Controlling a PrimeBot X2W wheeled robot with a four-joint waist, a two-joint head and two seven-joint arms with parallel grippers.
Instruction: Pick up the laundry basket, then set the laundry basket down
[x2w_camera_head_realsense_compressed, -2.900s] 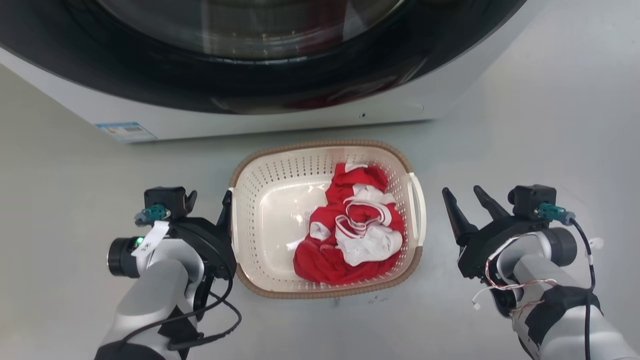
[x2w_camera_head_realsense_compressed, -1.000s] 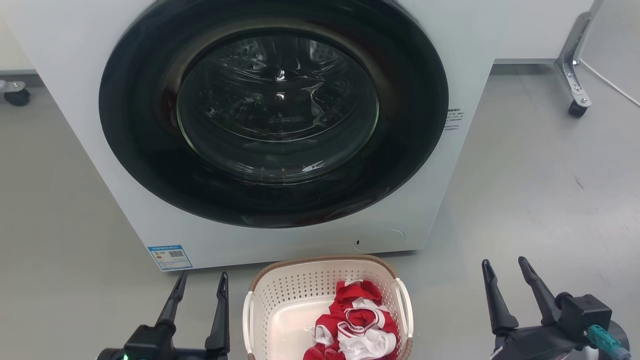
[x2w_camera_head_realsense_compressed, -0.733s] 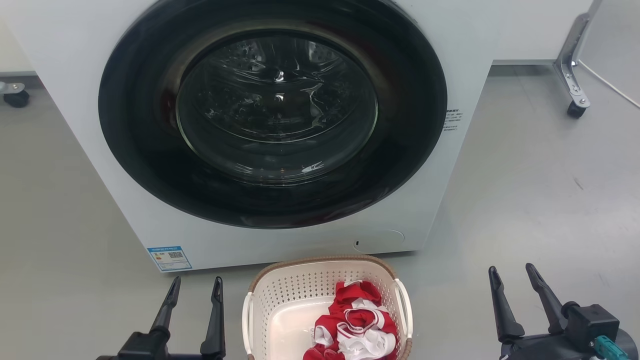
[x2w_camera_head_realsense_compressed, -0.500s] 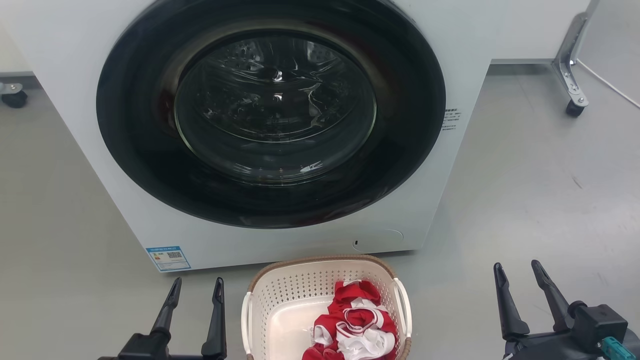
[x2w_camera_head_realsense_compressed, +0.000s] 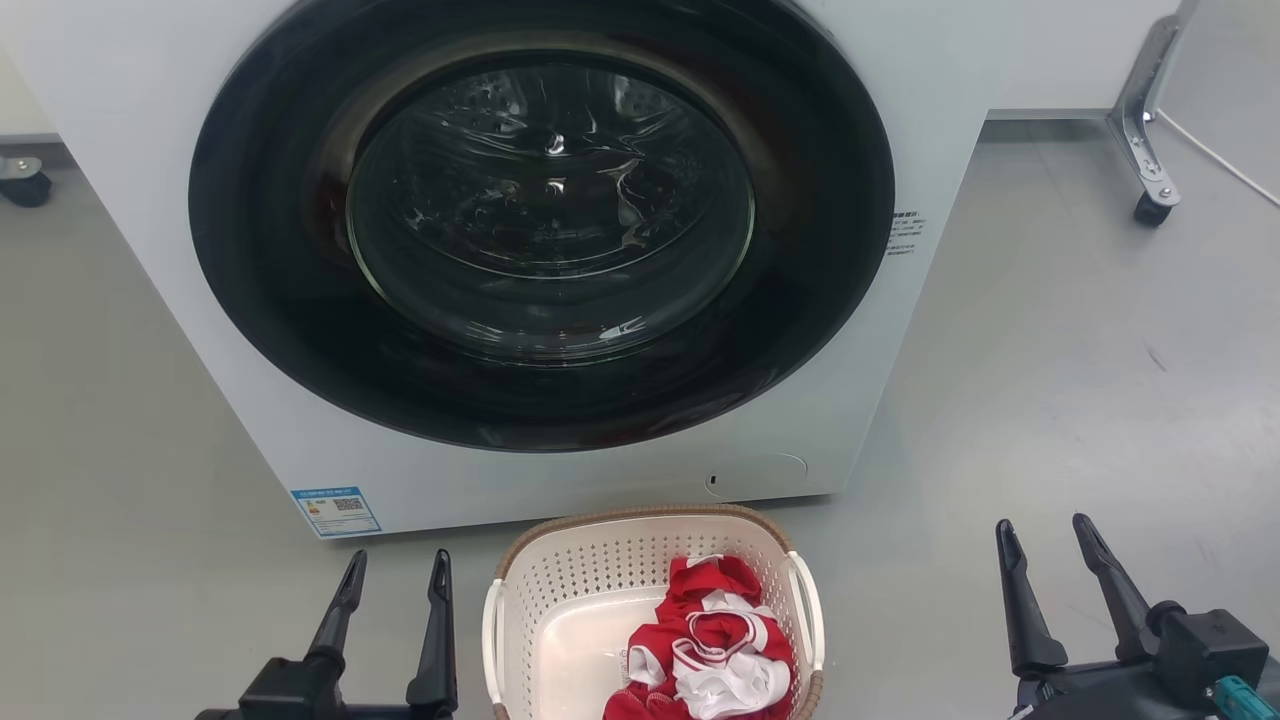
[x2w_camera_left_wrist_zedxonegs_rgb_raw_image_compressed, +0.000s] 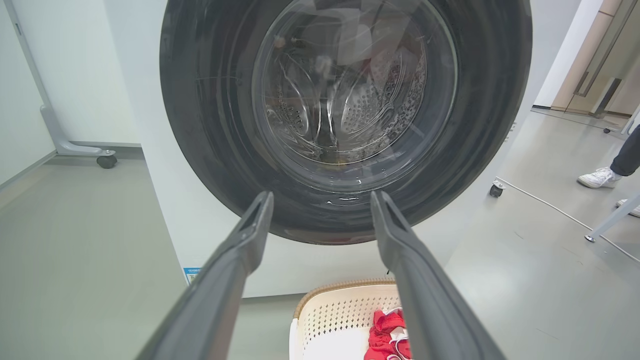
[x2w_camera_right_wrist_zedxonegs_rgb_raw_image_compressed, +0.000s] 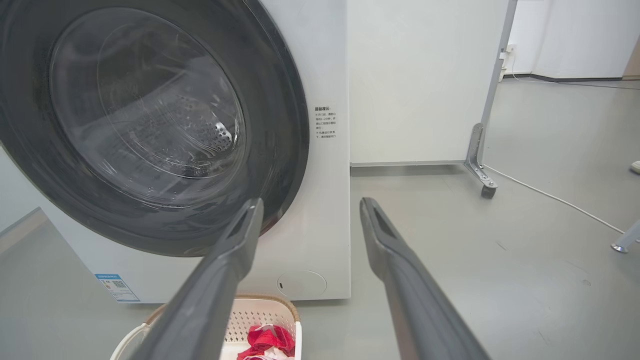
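The laundry basket (x2w_camera_head_realsense_compressed: 570, 570), cream-white and perforated with a brown woven-look rim, rests on the floor at the bottom centre of the head view, red and white clothes (x2w_camera_head_realsense_compressed: 715, 650) inside. It also shows low in the left wrist view (x2w_camera_left_wrist_zedxonegs_rgb_raw_image_compressed: 330, 310) and the right wrist view (x2w_camera_right_wrist_zedxonegs_rgb_raw_image_compressed: 260, 315). My left gripper (x2w_camera_head_realsense_compressed: 397, 565) stands open to the basket's left, apart from it. My right gripper (x2w_camera_head_realsense_compressed: 1042, 535) is open well to the basket's right. Neither holds anything.
A white front-loading washer (x2w_camera_head_realsense_compressed: 540, 250) with a big dark round door stands just behind the basket. A wheeled metal stand leg (x2w_camera_head_realsense_compressed: 1145, 150) is at the far right with a white cable on the floor. A person's shoe (x2w_camera_left_wrist_zedxonegs_rgb_raw_image_compressed: 597, 177) shows at the right of the left wrist view.
Since 2.9 s ago the head camera has tilted up, so the washer door fills the view. My left gripper, then at the basket's left handle, now stands apart and open. Little changed in the last second.
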